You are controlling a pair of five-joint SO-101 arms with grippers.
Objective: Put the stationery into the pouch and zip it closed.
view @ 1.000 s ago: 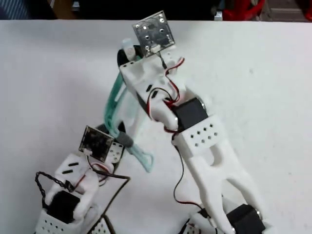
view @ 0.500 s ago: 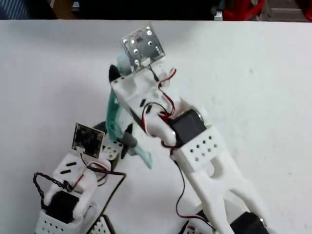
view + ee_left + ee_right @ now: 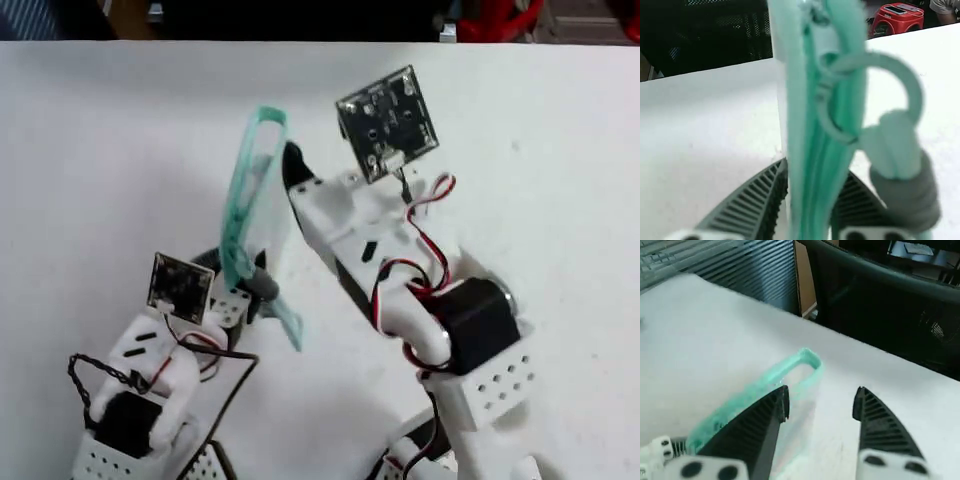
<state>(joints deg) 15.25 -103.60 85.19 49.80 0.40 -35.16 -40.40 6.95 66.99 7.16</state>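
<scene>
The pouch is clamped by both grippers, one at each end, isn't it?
Not both. The left gripper is shut on one end of the pouch, but the right gripper is open, jaws apart by the other end, not clamped on it. The right wrist view shows this.

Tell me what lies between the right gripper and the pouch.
Only bare table separates the right gripper from the pouch in the high view.

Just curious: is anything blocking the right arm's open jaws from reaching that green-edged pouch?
Nothing visible does. The right gripper sits open close beside the pouch, bare table between them; the left gripper clamps its other end.
</scene>
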